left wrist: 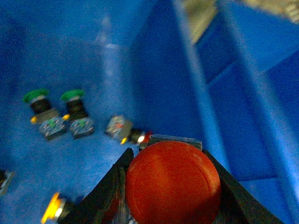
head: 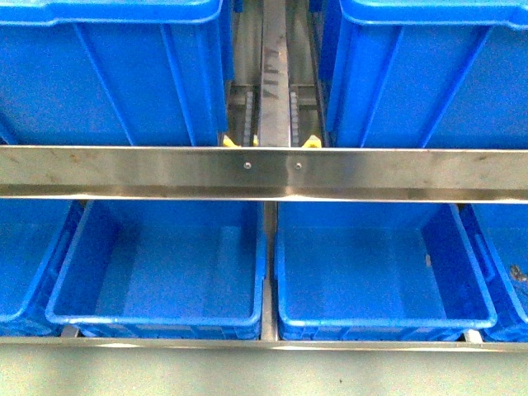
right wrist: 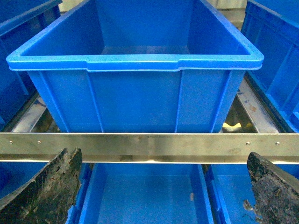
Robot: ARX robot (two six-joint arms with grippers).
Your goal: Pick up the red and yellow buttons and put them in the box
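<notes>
In the left wrist view my left gripper (left wrist: pixel 172 186) is shut on a large red button (left wrist: pixel 173 183), its round cap held between both dark fingers above the floor of a blue bin (left wrist: pixel 93 51). Below it lie two green-capped buttons (left wrist: pixel 39 109) (left wrist: pixel 77 112), a small red-tipped one (left wrist: pixel 128 133) and a yellow button (left wrist: pixel 55 208) near the frame edge. My right gripper (right wrist: pixel 163 191) is open and empty, its worn dark fingers (right wrist: pixel 44 191) wide apart over a steel rail (right wrist: pixel 149 147) and lower blue box (right wrist: pixel 145 196). Neither arm shows in the front view.
The front view shows a rack: two tall blue bins (head: pixel 107 74) (head: pixel 429 70) on the upper level, a steel crossbar (head: pixel 264 173), and empty-looking blue boxes (head: pixel 157 264) (head: pixel 384 264) below. A large blue bin (right wrist: pixel 135 60) fills the upper part of the right wrist view.
</notes>
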